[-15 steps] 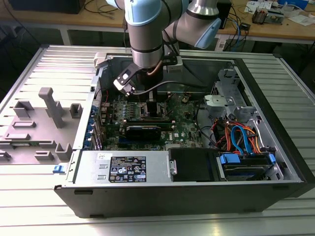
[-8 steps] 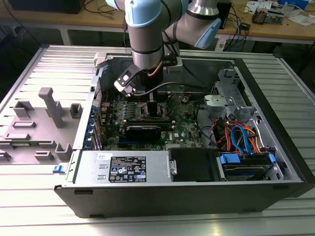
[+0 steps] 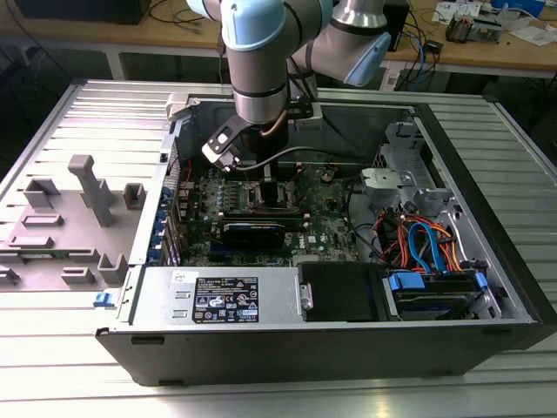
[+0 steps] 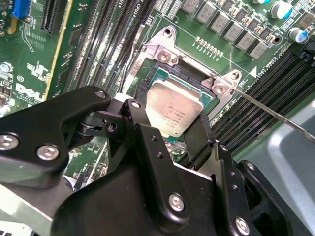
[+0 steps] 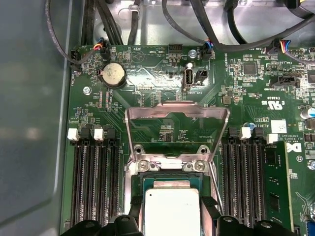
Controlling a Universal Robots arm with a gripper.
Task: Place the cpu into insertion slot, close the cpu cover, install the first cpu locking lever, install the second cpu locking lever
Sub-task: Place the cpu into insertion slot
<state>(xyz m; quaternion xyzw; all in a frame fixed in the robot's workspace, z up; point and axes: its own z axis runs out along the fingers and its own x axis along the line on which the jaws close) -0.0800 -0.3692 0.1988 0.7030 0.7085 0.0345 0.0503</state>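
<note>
2 fingers clamp the cpu edges (cpu cover upright).

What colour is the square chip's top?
Silver-grey; the flat square metal chip shows best in the second wrist view.

Exterior view overlooks the computer case from above; both wrist views closely share the cpu.

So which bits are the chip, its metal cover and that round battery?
cpu (image 5: 172,211): first wrist view, middle of its silver metal face.
cpu cover (image 5: 147,112): first wrist view, crossbar of the raised frame.
coin battery (image 5: 112,74): first wrist view, centre of its round face.
</note>
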